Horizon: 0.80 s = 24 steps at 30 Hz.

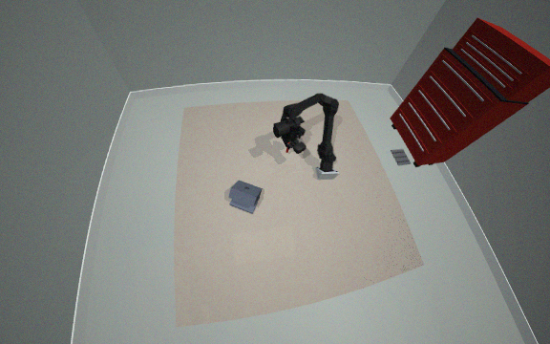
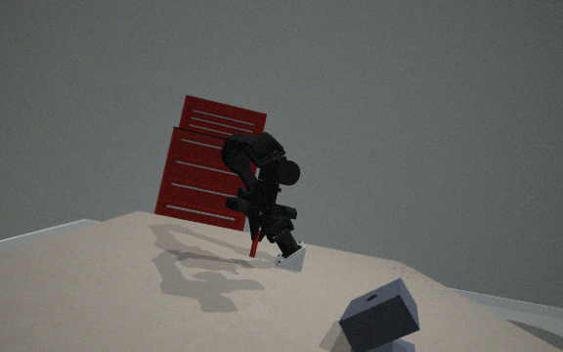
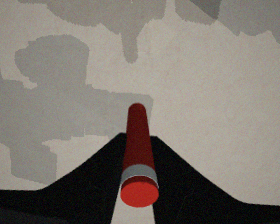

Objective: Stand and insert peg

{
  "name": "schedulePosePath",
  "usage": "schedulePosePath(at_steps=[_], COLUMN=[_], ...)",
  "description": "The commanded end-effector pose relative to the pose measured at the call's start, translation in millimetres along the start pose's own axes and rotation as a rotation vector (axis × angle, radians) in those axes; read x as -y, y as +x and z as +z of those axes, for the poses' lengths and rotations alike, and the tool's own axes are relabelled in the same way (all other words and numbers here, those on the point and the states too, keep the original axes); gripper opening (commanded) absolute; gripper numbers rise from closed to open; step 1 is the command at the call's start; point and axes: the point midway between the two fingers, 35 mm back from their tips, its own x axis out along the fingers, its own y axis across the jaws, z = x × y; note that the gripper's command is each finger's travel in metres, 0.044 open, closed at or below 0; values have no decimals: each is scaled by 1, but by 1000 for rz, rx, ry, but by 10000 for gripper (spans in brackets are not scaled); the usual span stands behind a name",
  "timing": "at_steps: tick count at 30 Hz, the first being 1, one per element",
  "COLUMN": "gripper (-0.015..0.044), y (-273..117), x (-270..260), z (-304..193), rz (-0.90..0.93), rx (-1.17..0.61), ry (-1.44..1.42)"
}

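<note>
The red peg [image 1: 287,150] [image 2: 254,248] [image 3: 137,122] is roughly upright in the gripper, its grey-white band [image 3: 139,173] near the upper end and its plain end pointing down. My gripper [image 2: 258,236] [image 3: 138,141] is shut on the peg and holds it a little above the table. The blue-grey sloped panel block [image 1: 244,200] [image 2: 384,320] stands apart from the gripper, lower left of it in the top view and lower right in the exterior view. Its hole [image 1: 246,188] [image 2: 371,297] shows dark in the tilted upper face. The inside of the hole is not visible.
The arm's pale base [image 1: 327,175] [image 2: 293,261] stands on the tan table surface [image 1: 275,268] [image 2: 91,303]. A red drawer cabinet [image 1: 452,105] [image 2: 198,171] stands beyond it, with a small grey slatted piece [image 1: 400,157] near its foot. Arm shadows fall below the gripper.
</note>
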Motion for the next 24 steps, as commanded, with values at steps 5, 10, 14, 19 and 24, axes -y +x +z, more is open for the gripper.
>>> schedulePosePath(at_steps=[5, 10, 14, 19, 24], gripper=[0, 0, 0, 0, 0], y=[-21, -22, -24, -26, -28], x=[0, 2, 3, 4, 5], z=[0, -8, -17, -29, -41], rz=[-1, -19, -41, -69, -95], rx=[0, -17, -39, -68, -98], ry=[5, 7, 10, 13, 16])
